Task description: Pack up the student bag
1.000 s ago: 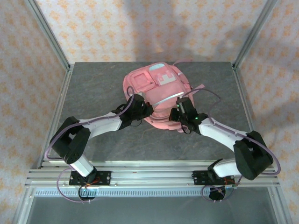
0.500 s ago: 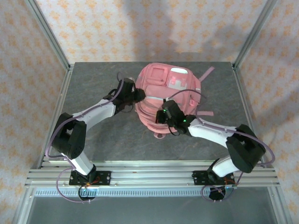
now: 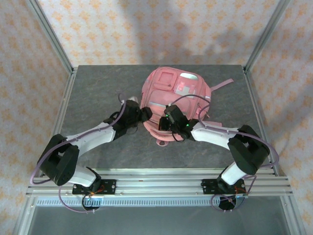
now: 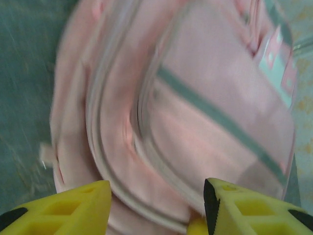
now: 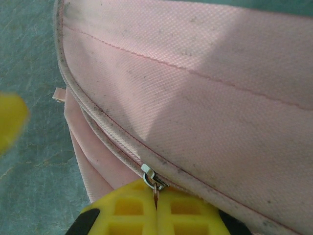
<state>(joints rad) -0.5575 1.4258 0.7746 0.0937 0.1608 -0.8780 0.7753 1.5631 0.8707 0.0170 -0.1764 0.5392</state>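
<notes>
The bag lies flat on the far middle of the table, pockets up, one strap trailing to the right. It is soft woven fabric. It looks light and sags in folds, so it will likely bunch and slide on the table rather than hold its shape if pulled from one point. The firm places to take it are the seams, the straps and the zip hardware.

The right gripper is clenched on the zip pull at the bag's near edge, a small slippery tab that could slip out under a sideways tug. The left gripper is spread wide with nothing between its fingers, just beside the bag's near-left rim, well placed to pin the fabric by that seam.
</notes>
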